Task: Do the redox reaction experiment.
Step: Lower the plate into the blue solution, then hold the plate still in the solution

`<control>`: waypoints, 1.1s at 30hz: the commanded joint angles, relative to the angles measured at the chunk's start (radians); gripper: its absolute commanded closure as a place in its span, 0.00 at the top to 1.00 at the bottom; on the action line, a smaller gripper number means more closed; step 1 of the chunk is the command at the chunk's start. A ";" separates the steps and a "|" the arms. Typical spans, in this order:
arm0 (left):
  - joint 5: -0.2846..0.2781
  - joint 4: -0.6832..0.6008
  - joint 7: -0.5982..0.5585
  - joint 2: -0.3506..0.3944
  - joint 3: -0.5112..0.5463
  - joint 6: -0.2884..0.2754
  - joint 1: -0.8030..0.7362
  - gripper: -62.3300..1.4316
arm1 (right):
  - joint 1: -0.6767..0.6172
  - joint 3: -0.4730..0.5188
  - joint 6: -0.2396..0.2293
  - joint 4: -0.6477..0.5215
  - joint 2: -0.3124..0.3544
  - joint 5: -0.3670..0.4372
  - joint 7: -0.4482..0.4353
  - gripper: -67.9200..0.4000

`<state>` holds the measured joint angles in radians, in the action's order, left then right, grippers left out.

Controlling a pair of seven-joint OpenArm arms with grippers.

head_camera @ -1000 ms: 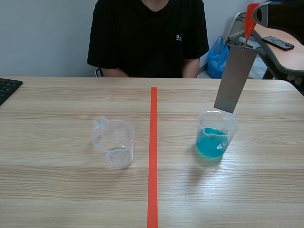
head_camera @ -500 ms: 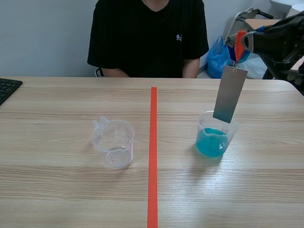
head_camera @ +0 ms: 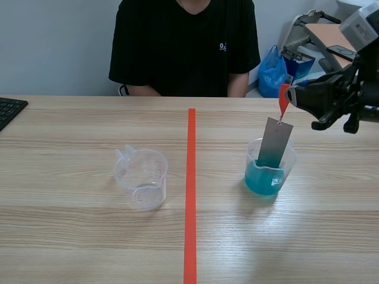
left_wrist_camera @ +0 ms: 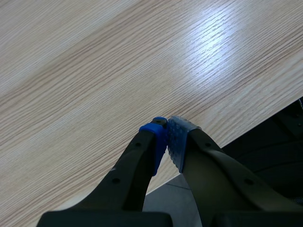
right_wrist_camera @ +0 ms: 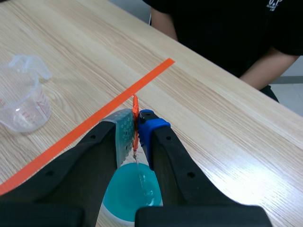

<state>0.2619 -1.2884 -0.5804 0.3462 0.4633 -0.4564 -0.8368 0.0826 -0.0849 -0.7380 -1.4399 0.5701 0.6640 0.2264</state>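
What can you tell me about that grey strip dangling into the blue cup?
The grey strip is a thin, flat, dull metal-looking rectangle with a small hole at its top. It hangs slightly tilted from an orange-red tie pinched in the right hand. Its lower end sits inside the clear cup, apparently dipping into the blue liquid.

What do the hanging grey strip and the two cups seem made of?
The grey strip looks like sheet metal: flat, thin, dull matte. The blue-liquid cup and the empty cup look like clear plastic: see-through walls, moulded spouts, red printed scale on the empty one.
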 commanded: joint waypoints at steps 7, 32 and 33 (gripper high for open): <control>-0.011 -0.013 -0.014 0.000 -0.003 0.000 -0.008 0.07 | 0.014 -0.005 -0.008 0.018 0.006 -0.017 -0.039 0.03; -0.011 -0.012 -0.014 0.001 -0.003 0.000 -0.008 0.07 | 0.014 -0.006 -0.008 0.018 0.006 -0.032 -0.043 0.03; -0.011 -0.012 -0.014 0.001 -0.003 0.000 -0.008 0.07 | 0.014 -0.006 -0.008 0.018 0.006 -0.032 -0.043 0.03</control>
<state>0.2619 -1.2884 -0.5804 0.3466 0.4633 -0.4564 -0.8368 0.0830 -0.0921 -0.7380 -1.4181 0.5674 0.6277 0.1902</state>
